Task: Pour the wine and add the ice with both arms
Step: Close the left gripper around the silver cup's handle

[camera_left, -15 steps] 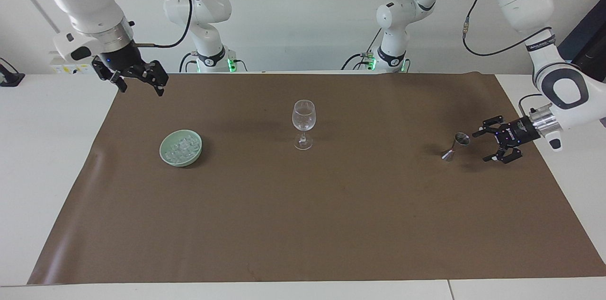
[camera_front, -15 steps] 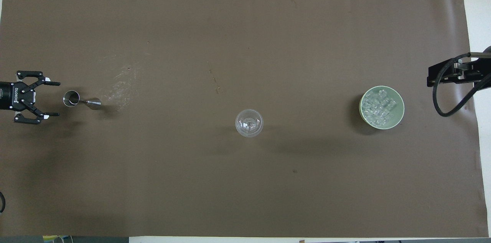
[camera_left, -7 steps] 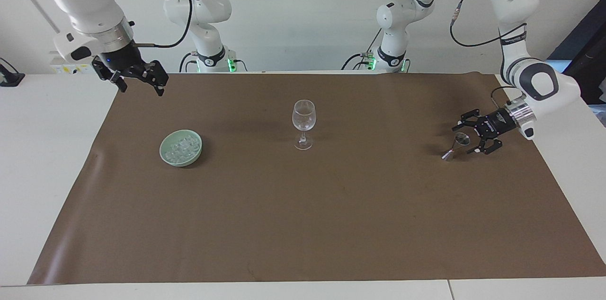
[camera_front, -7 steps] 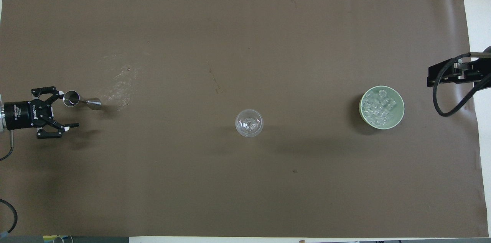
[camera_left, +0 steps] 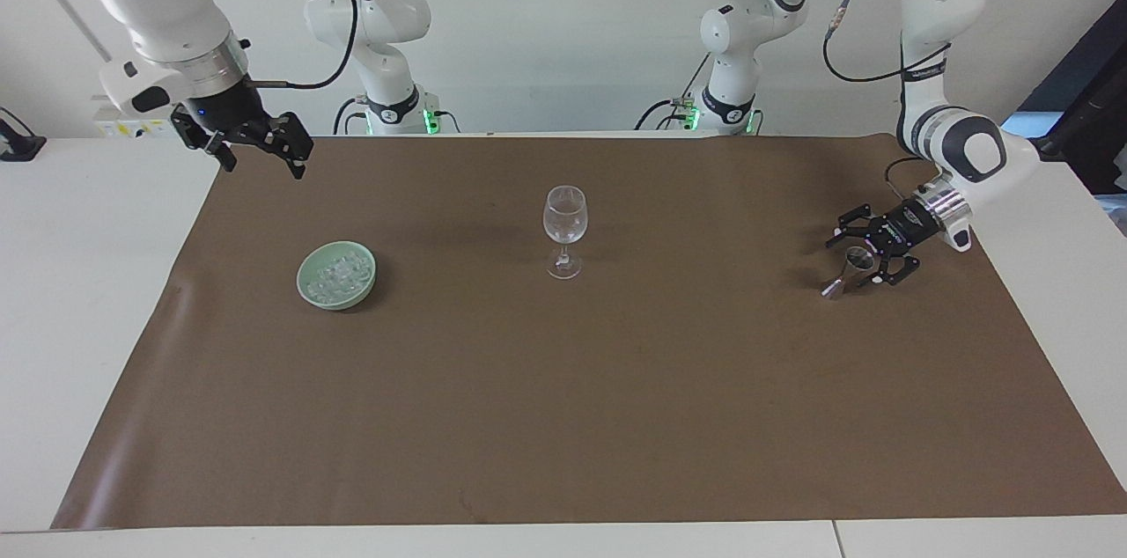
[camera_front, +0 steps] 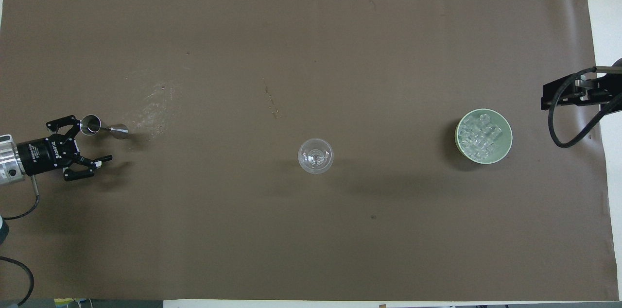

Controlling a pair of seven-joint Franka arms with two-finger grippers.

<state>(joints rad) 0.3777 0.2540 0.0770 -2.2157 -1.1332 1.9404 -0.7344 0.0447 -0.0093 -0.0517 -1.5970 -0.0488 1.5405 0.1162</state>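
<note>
An empty clear wine glass (camera_left: pixel 564 228) (camera_front: pixel 316 155) stands upright mid-table. Toward the right arm's end, a pale green bowl (camera_left: pixel 301 283) (camera_front: pixel 509 139) holds a heap of ice (camera_left: pixel 342 274) (camera_front: pixel 480 137). Toward the left arm's end stands a small steel jigger (camera_left: pixel 843 274) (camera_front: pixel 103 128). My left gripper (camera_left: pixel 852 261) (camera_front: pixel 92 140) is low and level with it, open, one finger right beside the jigger's upper cup. My right gripper (camera_left: pixel 262 160) waits open, raised over the mat's edge beside the bowl. I see no wine.
A brown mat (camera_left: pixel 616 417) (camera_front: pixel 311 249) covers most of the white table. A pale smear (camera_front: pixel 150 104) marks the mat beside the jigger. The right arm's wrist and cable (camera_front: pixel 568 96) reach in over the mat's edge next to the bowl.
The left gripper swung in toward the jigger and turned, bringing its open fingers up to the upper cup. The right arm, glass and bowl have not moved.
</note>
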